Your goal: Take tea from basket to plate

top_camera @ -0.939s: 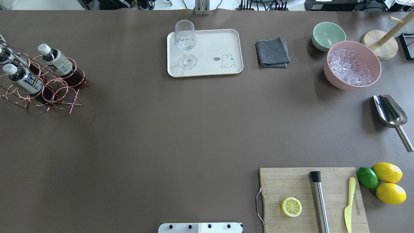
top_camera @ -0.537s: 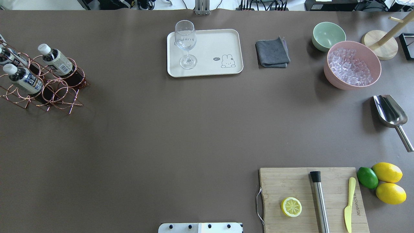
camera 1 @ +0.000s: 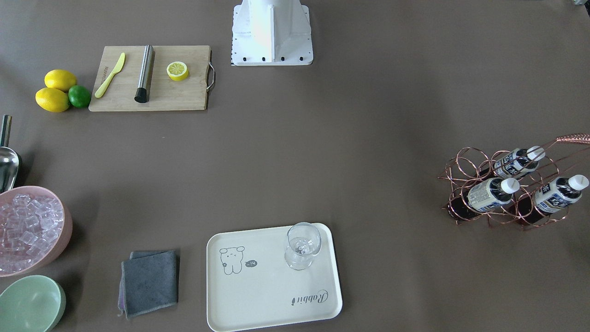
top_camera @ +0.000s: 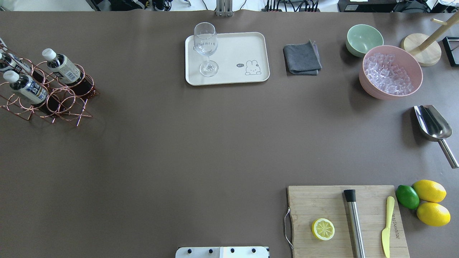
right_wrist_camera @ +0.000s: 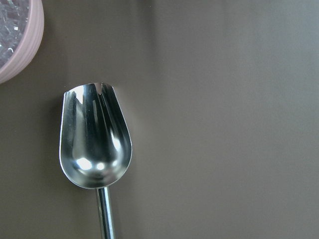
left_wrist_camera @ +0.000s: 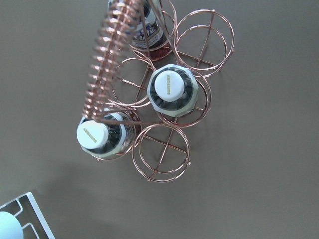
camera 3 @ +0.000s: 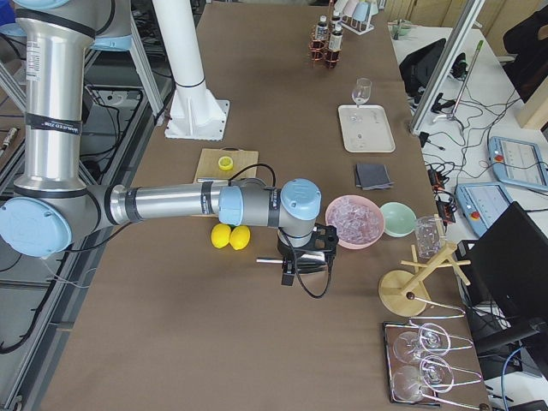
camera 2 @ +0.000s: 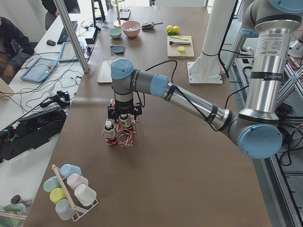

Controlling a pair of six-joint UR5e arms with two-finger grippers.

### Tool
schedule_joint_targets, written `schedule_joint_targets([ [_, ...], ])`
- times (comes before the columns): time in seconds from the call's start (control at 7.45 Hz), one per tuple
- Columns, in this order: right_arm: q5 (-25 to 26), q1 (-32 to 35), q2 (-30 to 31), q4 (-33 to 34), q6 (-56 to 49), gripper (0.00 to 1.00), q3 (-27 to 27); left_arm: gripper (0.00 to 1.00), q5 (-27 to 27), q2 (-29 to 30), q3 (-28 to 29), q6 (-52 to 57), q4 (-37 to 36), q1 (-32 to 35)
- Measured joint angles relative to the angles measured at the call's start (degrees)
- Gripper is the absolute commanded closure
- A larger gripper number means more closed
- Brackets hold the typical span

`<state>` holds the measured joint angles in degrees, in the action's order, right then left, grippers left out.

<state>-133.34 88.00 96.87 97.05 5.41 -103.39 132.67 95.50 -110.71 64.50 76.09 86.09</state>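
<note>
The tea stands upright in one of the middle rings of the basket, and its white cap is right under your left wrist camera. Your left gripper hangs just above the bottle tops. It shows only from the side, but its fingers are spread wide.

Two more bottles like it fill two other rings, and the remaining three rings hold nothing. The twisted handle arches over them.

The basket is on the left part of the table. The plate lies well apart from it, at the far edge near the middle. On the plate's left part stands a wine glass, and the rest of its surface is bare.

To the right of the plate you have a folded grey cloth, a green bowl and a pink bowl of ice.

Your right gripper hangs over the steel scoop, which lies on the table just beside the pink bowl. It too shows only from the side, but its fingers are spread wide.

Near you on the right, a cutting board carries a lemon half, a metal tube and a yellow knife.
</note>
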Motion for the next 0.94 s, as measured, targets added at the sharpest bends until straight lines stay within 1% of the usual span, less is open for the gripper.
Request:
schedule_joint_targets([
  [0.27, 0.3, -0.5, -0.2, 0.0, 0.0, 0.00, 0.0, 0.03, -0.1, 3.0, 0.4, 3.3, 0.5, -0.3],
  [0.54, 0.4, -0.6, -0.2, -0.1, 0.1, 0.00, -0.4, 0.04, 0.1, 7.0, 2.4, 3.7, 0.2, -0.6],
  [0.94, 0.1, -0.5, 0.2, 0.0, 0.1, 0.00, -0.4, 0.07, 0.6, 10.5, 4.7, 3.5, -1.7, -3.5],
])
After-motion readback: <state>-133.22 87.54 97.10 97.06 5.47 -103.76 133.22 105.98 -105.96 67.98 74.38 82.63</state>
